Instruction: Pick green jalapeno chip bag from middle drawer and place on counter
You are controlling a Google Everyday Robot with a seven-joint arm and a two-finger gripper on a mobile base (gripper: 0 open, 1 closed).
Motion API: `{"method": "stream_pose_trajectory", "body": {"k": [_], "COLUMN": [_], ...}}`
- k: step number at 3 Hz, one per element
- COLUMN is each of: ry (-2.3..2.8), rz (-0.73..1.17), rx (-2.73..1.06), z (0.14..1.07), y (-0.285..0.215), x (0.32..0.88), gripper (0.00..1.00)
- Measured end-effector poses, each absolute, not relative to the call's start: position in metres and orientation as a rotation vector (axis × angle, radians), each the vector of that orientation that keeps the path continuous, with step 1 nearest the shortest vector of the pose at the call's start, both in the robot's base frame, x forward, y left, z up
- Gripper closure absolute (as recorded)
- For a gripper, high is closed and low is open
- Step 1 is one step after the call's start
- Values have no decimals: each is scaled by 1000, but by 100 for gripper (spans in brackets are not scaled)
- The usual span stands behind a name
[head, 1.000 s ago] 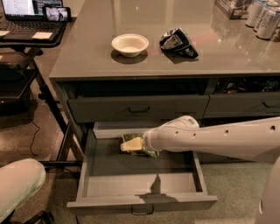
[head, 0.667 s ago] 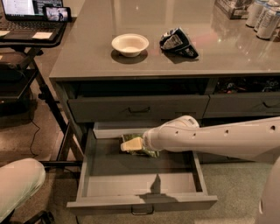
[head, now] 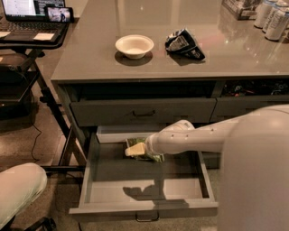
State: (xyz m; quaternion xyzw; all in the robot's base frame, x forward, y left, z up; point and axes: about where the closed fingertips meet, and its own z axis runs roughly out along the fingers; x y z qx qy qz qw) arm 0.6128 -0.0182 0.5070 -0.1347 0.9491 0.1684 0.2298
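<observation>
The middle drawer (head: 92, 180) is pulled open below the counter (head: 90, 63). The green jalapeno chip bag (head: 156, 157) lies at the back of the drawer floor, mostly covered by my arm. My gripper (head: 135, 150) is coming down above the drawer at the bag's left end, right over it. My white arm (head: 198, 137) reaches in from the right. Green edges and a pale yellow part of the bag show around the gripper.
A white bowl (head: 134, 46) and a black-and-white snack bag (head: 184, 43) sit on the counter. Several cans (head: 272, 18) stand at its far right. A laptop (head: 31, 11) on a black stand is at the left. A closed drawer (head: 143, 113) is above.
</observation>
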Motion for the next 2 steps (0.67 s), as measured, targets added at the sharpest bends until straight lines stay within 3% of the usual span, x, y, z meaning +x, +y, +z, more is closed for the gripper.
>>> {"method": "stream_pose_trajectory", "body": {"k": [2], "ry": [2631], "rz": [510], "rx": [-413], "z": [445], "y": [-5], "x": [636], "gripper": [0]}}
